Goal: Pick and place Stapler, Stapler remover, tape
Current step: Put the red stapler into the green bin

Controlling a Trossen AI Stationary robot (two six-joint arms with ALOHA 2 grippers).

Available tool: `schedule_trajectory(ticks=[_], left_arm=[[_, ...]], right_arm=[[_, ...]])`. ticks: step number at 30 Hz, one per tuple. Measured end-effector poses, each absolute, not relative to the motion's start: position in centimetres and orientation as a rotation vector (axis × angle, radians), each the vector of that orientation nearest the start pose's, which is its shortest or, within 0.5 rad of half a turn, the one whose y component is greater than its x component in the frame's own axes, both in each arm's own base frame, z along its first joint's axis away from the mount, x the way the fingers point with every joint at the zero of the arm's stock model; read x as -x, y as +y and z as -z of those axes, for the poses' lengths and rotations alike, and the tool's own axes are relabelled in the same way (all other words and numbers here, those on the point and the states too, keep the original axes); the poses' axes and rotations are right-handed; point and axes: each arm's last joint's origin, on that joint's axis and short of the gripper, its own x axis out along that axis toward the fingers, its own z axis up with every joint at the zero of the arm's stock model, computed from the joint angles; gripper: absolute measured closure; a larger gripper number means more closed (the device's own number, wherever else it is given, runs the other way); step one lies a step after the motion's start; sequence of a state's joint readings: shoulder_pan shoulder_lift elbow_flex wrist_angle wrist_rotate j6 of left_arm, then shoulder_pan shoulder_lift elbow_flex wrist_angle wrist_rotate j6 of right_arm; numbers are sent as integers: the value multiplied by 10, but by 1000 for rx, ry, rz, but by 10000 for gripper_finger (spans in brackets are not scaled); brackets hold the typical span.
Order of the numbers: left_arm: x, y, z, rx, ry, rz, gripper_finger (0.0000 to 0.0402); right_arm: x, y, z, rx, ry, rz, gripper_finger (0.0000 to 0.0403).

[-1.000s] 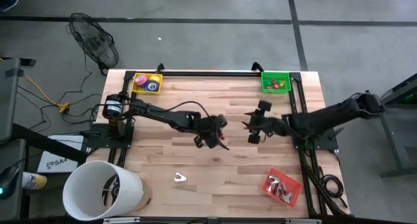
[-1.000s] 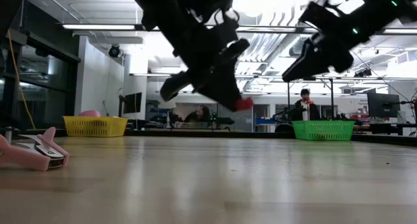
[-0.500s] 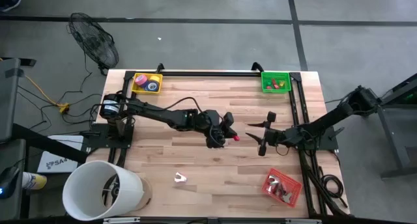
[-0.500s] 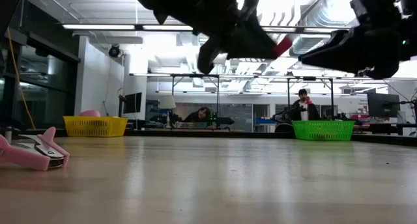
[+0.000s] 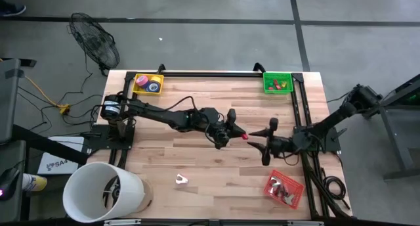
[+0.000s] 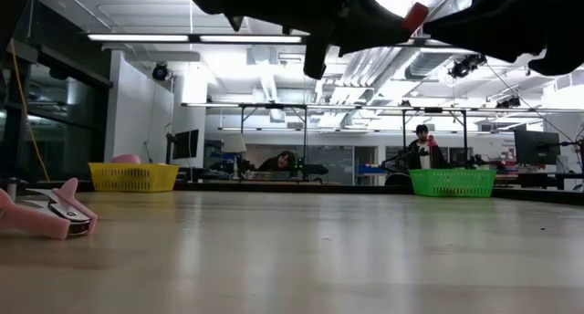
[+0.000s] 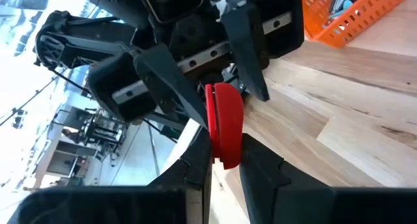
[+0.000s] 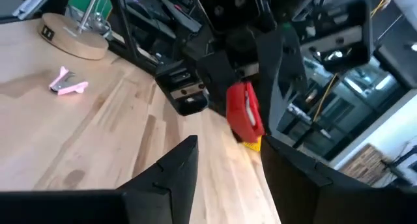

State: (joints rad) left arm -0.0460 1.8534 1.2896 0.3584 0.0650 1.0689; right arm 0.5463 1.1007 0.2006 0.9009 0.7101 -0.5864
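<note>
A small red stapler is held high over the middle of the table. My left gripper is shut on it and points toward the table's right edge. My right gripper faces it from the right, open. Its two fingers stand on either side of the stapler's free end, and I cannot tell whether they touch it. In the low view the stapler hangs far above the tabletop. A pink staple remover lies on the table near the front edge. My left gripper pinches the red stapler's near end between its two fingers. The fingers run almost level, pointing toward the table's right edge. The stapler stands on edge, sticks out beyond the fingertips and is lifted clear of the table.
A yellow basket with tape rolls stands at the far left corner and a green basket at the far right. An orange basket sits near the front right. A white bucket stands off the front left corner.
My left gripper has risen, moved toward the table's right edge and tipped up from pointing down to nearly level. The red stapler has swung up with it. My right gripper has swung toward the near edge and turned level, so that it faces the stapler.
</note>
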Motion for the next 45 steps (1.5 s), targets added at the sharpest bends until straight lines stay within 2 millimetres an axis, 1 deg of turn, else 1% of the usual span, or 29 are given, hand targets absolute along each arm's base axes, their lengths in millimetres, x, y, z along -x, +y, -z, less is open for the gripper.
schedule_trajectory(ticks=[6, 10, 16, 22, 27, 38, 45], left_arm=[[-427, -22, -259, -1034, 100, 206, 351], [-427, -23, -262, -1012, 50, 234, 351], [-427, -24, -263, -996, 38, 243, 351], [-428, -24, -264, -982, 28, 241, 351], [-428, -25, -267, -980, -10, 248, 351], [-428, -25, -269, -978, -32, 248, 350], [-428, -25, -269, -979, -33, 246, 350]], right_arm=[[-170, 89, -189, 641, 42, 169, 245], [-170, 89, -190, 662, 38, 172, 246], [-170, 89, -198, 687, -28, 194, 245], [-170, 91, -200, 702, -74, 125, 247], [-170, 91, -203, 692, -117, 103, 246], [-178, 78, -208, 688, -183, 71, 249], [-181, 71, -210, 679, -239, 21, 249]])
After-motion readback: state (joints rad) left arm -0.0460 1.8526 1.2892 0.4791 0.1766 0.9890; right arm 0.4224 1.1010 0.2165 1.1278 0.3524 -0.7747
